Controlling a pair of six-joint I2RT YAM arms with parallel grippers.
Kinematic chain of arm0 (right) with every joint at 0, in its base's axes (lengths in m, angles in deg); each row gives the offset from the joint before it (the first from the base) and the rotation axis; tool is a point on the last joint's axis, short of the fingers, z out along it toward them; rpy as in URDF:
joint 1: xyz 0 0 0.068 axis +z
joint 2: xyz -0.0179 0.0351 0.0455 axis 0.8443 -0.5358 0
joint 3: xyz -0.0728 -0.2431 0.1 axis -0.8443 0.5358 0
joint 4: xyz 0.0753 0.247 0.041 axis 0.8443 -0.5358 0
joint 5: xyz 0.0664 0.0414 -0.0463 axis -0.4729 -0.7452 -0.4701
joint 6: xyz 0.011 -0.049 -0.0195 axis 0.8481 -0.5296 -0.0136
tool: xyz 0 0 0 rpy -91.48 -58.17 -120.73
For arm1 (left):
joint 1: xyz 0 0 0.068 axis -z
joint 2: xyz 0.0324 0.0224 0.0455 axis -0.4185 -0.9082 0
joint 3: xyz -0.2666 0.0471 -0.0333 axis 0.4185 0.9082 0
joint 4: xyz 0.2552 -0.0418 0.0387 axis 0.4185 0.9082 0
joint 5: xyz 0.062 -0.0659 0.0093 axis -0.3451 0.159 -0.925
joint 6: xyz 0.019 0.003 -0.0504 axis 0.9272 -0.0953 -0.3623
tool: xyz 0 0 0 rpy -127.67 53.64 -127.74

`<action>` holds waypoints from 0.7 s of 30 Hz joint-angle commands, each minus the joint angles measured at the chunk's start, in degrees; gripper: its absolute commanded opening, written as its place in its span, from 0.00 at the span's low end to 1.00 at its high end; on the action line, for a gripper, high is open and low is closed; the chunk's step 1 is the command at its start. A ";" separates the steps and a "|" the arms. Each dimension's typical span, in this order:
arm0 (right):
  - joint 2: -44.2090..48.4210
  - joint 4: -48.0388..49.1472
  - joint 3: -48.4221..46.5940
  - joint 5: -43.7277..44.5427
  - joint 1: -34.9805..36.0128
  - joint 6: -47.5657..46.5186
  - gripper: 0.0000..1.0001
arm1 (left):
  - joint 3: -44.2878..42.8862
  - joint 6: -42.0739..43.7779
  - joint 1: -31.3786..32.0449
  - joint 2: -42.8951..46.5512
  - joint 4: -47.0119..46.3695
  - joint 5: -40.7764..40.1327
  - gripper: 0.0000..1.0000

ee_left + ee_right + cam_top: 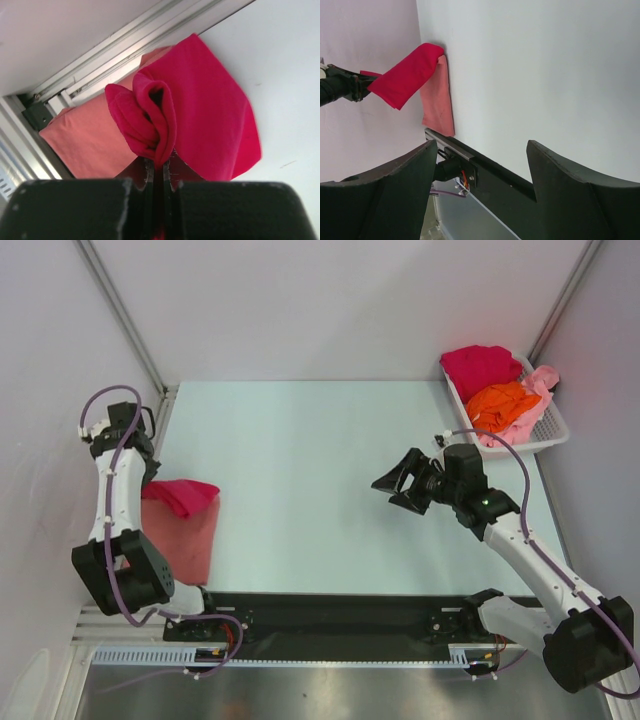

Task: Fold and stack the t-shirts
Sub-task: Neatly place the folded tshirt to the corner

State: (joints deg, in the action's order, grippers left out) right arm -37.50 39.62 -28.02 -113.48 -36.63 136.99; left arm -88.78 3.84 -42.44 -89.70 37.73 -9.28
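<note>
White basket (553, 432) at the tabletop's (300, 460) far right corner held a crimson shirt (482, 367), an orange shirt (503, 400) and a light pink shirt (541, 381); only the overhead view showed it. The left wrist view showed the left hand (159, 167) clamped on a bunched fold of the second crimson shirt (210, 120), which overlapped the salmon shirt (90, 140) lying flat at the left edge. The right hand (397, 484) was wide open and empty above the tabletop.

White links and chunky black joints on both: left arm (108, 502), right arm (530, 552). A purple cable (122, 445) loops along each. A green light (487, 502) glows by the right wrist. Left tool (160, 165) matte black, right tool (481, 146) black with broad wedge shapes.
</note>
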 commanded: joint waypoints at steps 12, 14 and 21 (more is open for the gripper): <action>0.79 2.38 0.71 -1.39 -0.14 0.30 0.79 | 9.61 0.41 -7.79 5.54 -0.27 3.19 0.00; 0.79 2.46 0.71 -1.48 -0.23 0.56 0.79 | 10.76 -0.03 -8.49 5.46 -0.27 3.89 0.00; 0.62 2.55 0.80 -1.92 -0.14 0.48 0.79 | 15.86 -2.93 -12.36 5.81 0.43 3.98 0.01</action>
State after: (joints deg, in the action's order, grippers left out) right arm -37.48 40.32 -27.35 -114.18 -36.63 137.18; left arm -74.34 2.68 -52.71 -86.09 37.36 -4.87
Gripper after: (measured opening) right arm 0.786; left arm 0.050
